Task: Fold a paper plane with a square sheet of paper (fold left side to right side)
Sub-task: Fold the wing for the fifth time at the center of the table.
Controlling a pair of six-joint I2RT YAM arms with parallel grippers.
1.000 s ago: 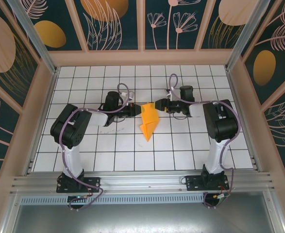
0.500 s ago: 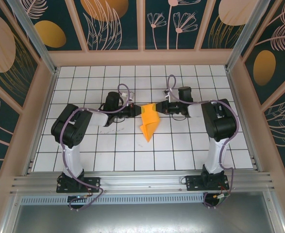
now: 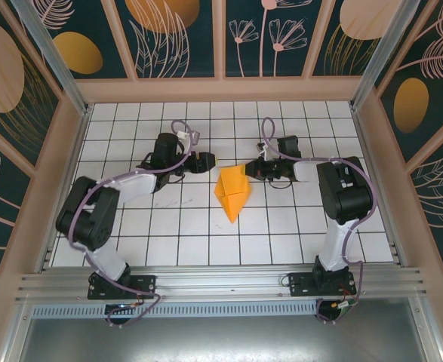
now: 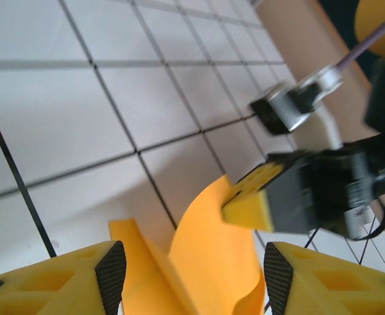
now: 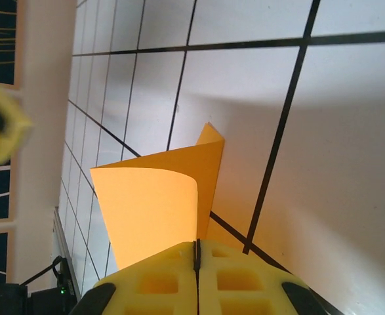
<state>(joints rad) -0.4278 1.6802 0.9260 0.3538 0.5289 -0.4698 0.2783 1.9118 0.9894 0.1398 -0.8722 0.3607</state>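
Top external view: my left gripper [image 3: 207, 161] has just let go and backed off to the 10 o'clock side of the paper [image 3: 231, 194]. Its jaws are apart with nothing between them, where a moment ago it pinched that corner. My right gripper [image 3: 251, 170] has clamped onto the paper's edge at 1 o'clock. The paper lies mid-table [image 3: 130, 226], pointed and partly folded, with its tip toward 6 o'clock.

Left wrist view: my spread fingers [image 4: 110, 262] frame the curled paper [image 4: 208, 236] at 6 o'clock. The right gripper [image 4: 261, 203] nips its edge at 3 o'clock.

Right wrist view: my right gripper [image 5: 197, 262] is clenched on the paper [image 5: 153, 203], which lifts and curls off the tiles.

I judge the flap is handed over, so the right arm can hold the fold in place.
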